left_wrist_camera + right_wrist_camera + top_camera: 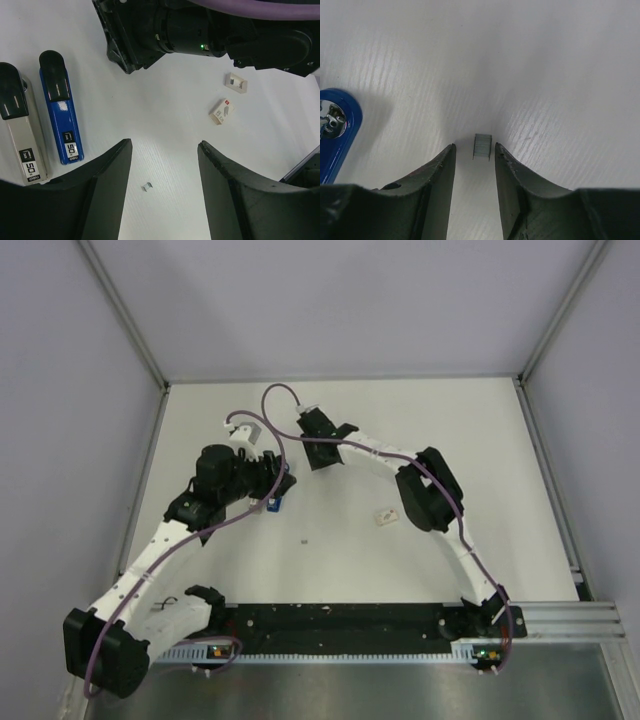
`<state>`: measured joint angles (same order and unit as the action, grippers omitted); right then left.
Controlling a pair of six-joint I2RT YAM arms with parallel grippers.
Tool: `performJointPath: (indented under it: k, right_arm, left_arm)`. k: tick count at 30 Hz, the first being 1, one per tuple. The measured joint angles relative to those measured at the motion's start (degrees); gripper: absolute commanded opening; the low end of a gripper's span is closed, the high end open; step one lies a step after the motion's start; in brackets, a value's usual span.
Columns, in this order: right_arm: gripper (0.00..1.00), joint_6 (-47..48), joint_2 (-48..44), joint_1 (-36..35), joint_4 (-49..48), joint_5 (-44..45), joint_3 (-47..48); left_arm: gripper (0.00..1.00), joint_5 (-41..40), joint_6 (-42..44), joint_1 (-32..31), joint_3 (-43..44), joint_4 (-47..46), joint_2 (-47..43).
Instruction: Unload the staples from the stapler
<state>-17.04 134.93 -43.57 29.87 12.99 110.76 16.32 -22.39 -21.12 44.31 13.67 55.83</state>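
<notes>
The staples [483, 146], a short grey metal strip, lie on the white table just at my right gripper's tips. My right gripper [475, 146] is narrowly open around the strip, with a gap on the left side. A blue stapler [62, 115] and a grey stapler [22, 135] lie side by side, left of my left gripper [165, 144], which is wide open and empty above the table. A tiny loose staple piece [146, 186] lies between its fingers. In the top view the blue stapler [276, 504] peeks out under the left gripper [272, 486]; the right gripper [322, 458] hides the strip.
Two small whitish boxes [222, 111] [236, 82] lie right of the left gripper; one shows in the top view [385, 517]. The right arm [210, 35] crosses the far side of the left wrist view. The blue stapler's end [335, 130] lies left of the right gripper.
</notes>
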Motion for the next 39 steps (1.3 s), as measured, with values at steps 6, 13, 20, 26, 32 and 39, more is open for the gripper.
performJointPath:
  k: [6,13,20,26,32,39]
  right_arm:
    - [0.29,0.39,0.28,-0.26,0.24,0.55,0.57]
    - [0.21,0.55,0.37,-0.28,0.42,1.01,0.74]
    - [0.13,0.57,0.37,-0.26,0.46,1.4,0.74]
    - [0.12,0.55,0.37,-0.28,0.46,1.64,0.74]
    - [0.11,0.57,-1.01,-0.28,-0.26,2.54,-1.7]
    - [0.11,0.92,-13.94,-0.28,-0.68,3.39,-18.8]
  left_arm:
    - [0.61,0.42,0.0,-0.02,0.0,-0.02,0.0]
    - [0.61,0.59,0.0,-0.04,0.0,-0.02,0.0]
    - [0.6,0.59,0.02,-0.07,0.0,-0.02,0.0]
    - [0.6,0.57,0.02,-0.17,0.0,-0.02,0.0]
    - [0.6,0.57,0.02,-0.39,0.0,0.0,0.0]
    - [0.6,0.57,0.04,-0.66,0.0,0.02,-0.04]
